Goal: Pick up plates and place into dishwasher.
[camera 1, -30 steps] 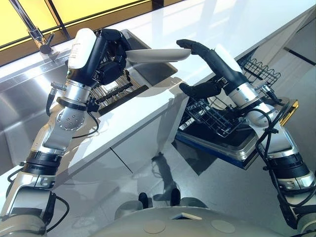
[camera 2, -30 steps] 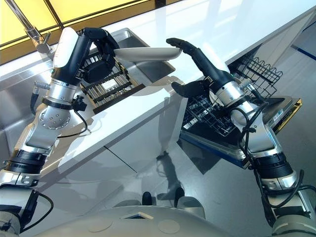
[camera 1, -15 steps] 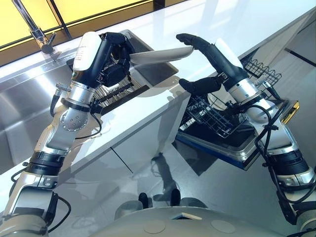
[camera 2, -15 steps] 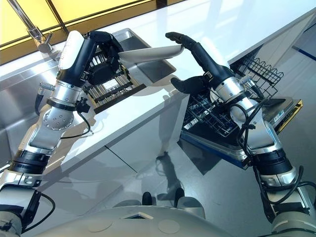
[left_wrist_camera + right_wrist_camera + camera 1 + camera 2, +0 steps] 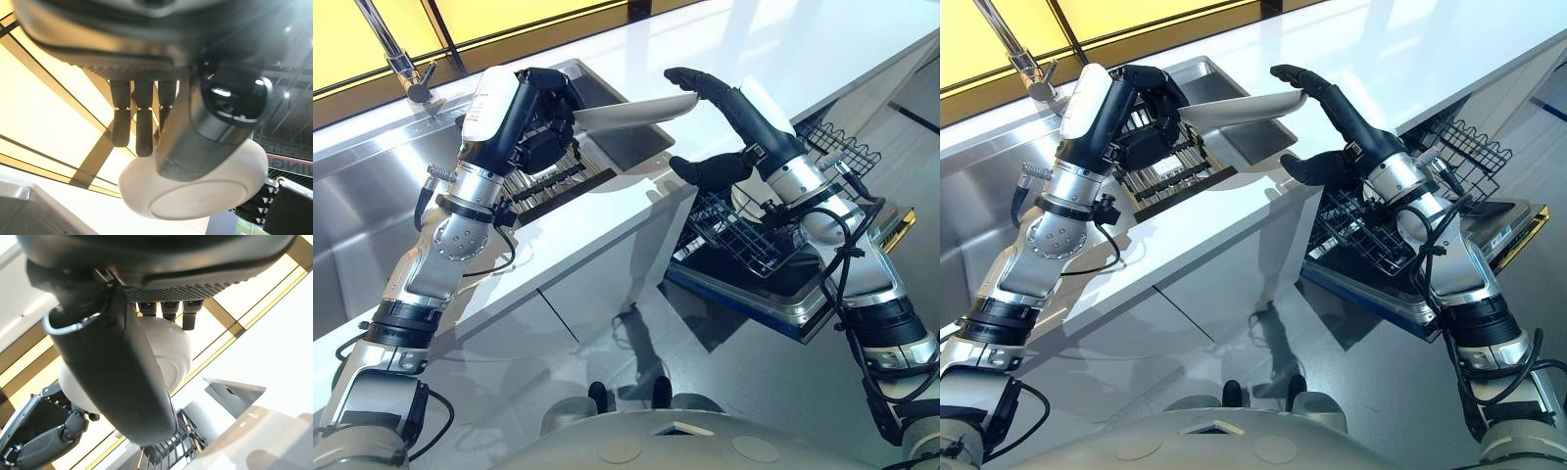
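Little has shifted: plate (image 5: 631,114) stays tilted above the bench (image 5: 607,211), pinched at one rim by the left robot hand (image 5: 543,113). Right robot hand (image 5: 724,108), fingers extended and thumb spread wide, touches the opposite rim; the dishwasher rack (image 5: 754,240) lies below it.

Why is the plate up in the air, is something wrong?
Nothing looks broken or spilled. The left hand grips the white plate above the counter, steeply tilted, while the right hand has its fingertips at the far rim. It looks like a handover before the dishwasher rack.
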